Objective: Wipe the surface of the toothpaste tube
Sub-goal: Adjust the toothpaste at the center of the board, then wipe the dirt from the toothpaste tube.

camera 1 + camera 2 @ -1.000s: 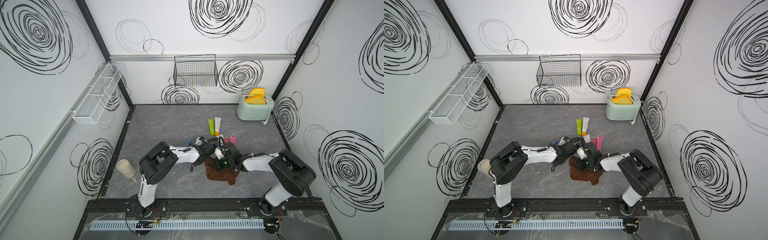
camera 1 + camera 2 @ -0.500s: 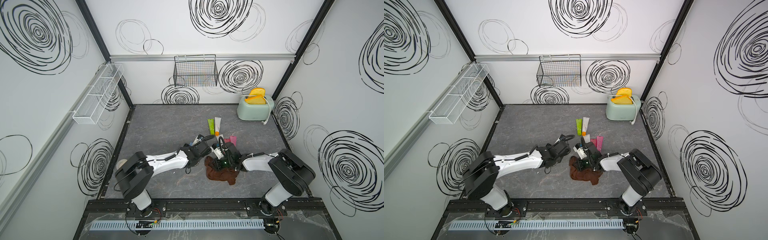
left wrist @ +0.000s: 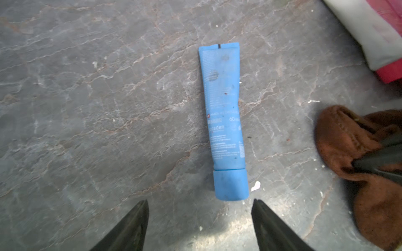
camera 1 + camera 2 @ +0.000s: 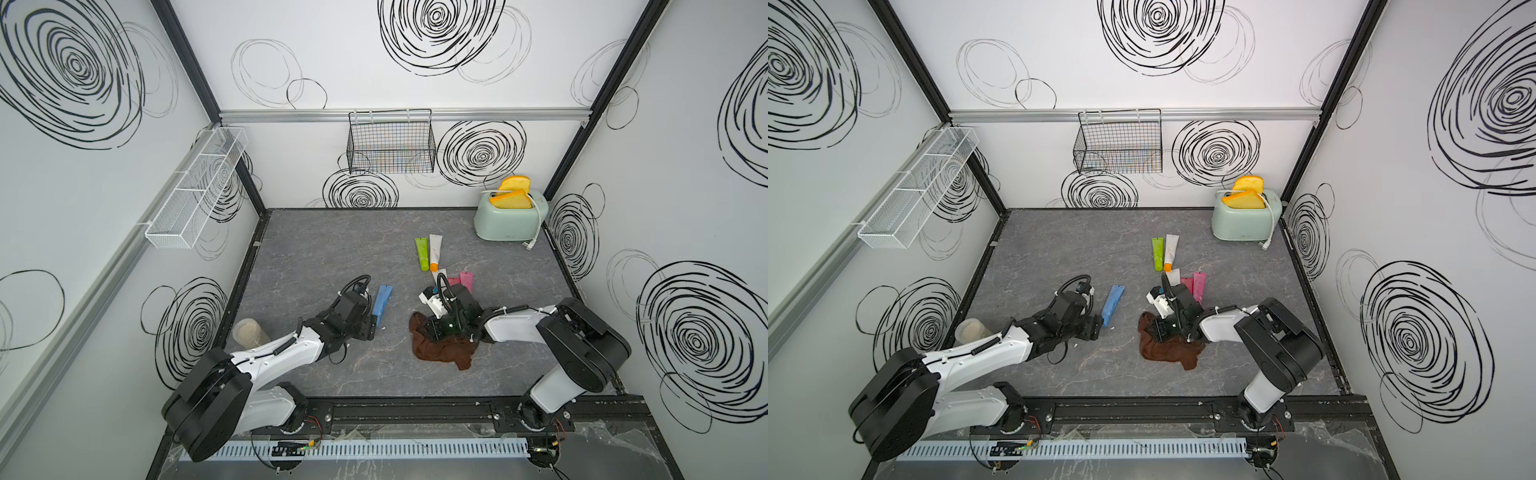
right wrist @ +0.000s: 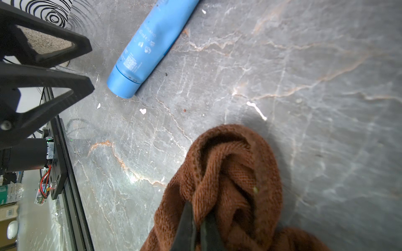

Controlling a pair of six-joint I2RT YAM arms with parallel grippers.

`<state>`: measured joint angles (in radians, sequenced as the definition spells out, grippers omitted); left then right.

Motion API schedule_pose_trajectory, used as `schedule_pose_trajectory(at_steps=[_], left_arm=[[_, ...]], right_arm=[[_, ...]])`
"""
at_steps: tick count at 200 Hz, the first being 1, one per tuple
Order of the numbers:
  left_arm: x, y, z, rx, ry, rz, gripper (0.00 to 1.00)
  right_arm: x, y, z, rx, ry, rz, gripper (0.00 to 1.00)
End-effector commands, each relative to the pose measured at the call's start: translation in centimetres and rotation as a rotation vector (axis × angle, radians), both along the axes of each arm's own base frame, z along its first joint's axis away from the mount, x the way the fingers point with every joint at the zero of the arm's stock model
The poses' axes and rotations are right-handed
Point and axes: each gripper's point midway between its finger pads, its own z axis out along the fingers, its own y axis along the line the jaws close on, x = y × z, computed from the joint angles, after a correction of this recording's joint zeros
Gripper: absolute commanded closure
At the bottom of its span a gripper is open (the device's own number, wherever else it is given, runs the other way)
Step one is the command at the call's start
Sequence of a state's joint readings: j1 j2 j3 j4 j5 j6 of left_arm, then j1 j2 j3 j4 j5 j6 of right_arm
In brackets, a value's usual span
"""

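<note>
At the lower middle of both top views, the brown cloth [image 4: 440,351] lies crumpled on the grey table [image 4: 316,257]. The right pincer [image 5: 196,211] is clamped on a fold of it, jaws together. From above, its tips are buried in the cloth and cannot be made out.

Left of the cloth, the left pincer [image 3: 200,201] has its jaws apart and holds nothing, just short of the cap of the blue toothpaste tube [image 3: 224,113]. The tube [image 4: 1113,304] lies flat on the table near centre frame, cap toward the near edge, apart from the cloth. Its small print is too blurred to read.

A jar [image 4: 249,332] at the table's left edge is partly hidden by the left arm. Farther back, pink tubes [image 4: 466,281] are half covered by the right wrist. Beyond them lie a green tube [image 4: 422,253] and a white tube [image 4: 435,248]. A toaster [image 4: 509,220] stands in the table's far right corner.
</note>
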<state>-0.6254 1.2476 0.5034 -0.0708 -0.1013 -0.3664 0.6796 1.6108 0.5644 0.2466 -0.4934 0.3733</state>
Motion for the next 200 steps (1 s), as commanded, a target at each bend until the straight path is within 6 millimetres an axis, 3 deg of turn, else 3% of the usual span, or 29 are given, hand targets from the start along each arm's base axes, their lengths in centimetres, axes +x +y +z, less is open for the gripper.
schedule_pose_trajectory(at_steps=[1,111,140,167,200], left_arm=[[0.7,-1.3,0.3,-0.034,-0.021,-0.025,0.25],[0.5,-3.3,-1.9,0.059,0.018,-0.108,0.54],[0.5,-3.3,-2.1,0.076,0.025,-0.106,0.69],[-0.6,-3.8,-1.5,0.055,0.010,-0.125,0.75],[-3.0,-5.1,-1.4,0.020,0.004,-0.194,0.79]], right_arm=[[-0.2,-0.1,0.3,-0.012,-0.010,0.008,1.00],[0.2,-0.7,0.6,-0.009,-0.021,-0.012,1.00],[0.3,-0.7,1.1,-0.001,-0.030,-0.011,1.00],[1.2,-1.1,4.7,0.070,-0.096,-0.029,1.00],[1.9,1.0,9.4,0.113,-0.174,0.027,1.00]])
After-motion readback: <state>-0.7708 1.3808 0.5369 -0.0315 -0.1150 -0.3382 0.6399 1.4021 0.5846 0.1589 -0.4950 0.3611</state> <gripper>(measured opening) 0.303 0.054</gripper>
